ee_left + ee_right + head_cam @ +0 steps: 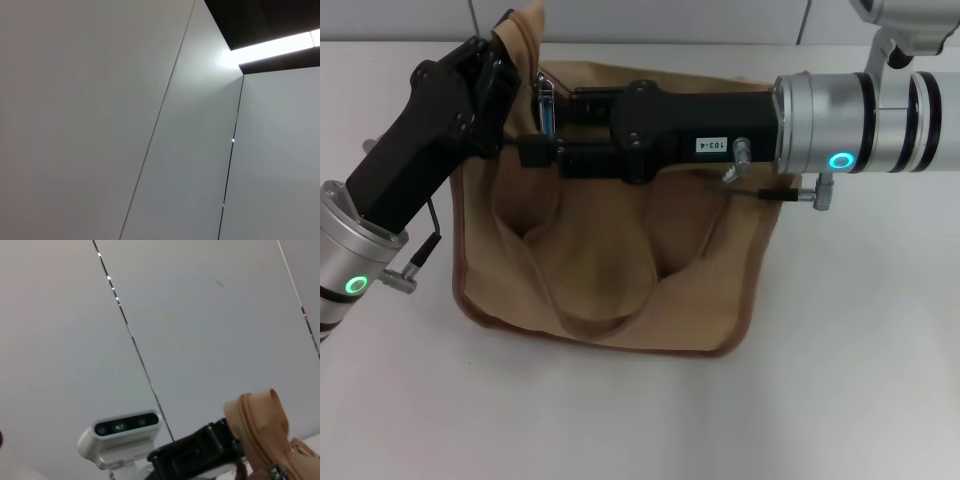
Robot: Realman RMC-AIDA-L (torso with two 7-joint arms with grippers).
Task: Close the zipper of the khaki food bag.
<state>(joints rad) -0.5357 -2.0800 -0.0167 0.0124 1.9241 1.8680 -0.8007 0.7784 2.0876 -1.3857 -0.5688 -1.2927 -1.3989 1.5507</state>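
White worktop (840, 380) | khaki food bag (610, 290) soft, floppy | left claw (505, 75) clamped on bag's corner | right claw (542, 140) at silver pull of zipper (546, 100), grip unclear.

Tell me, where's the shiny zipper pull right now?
In the head view, the zipper pull sits at the khaki bag's far left corner, between the left claw and right claw.

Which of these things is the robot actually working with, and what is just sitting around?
Part of the job:
- floppy tan canvas bag with brown-trimmed edges
- shiny silver zipper pull
- left claw, gripping the bag's raised corner
- right claw, at the zipper pull

Just around:
- white table
- pale wall panels
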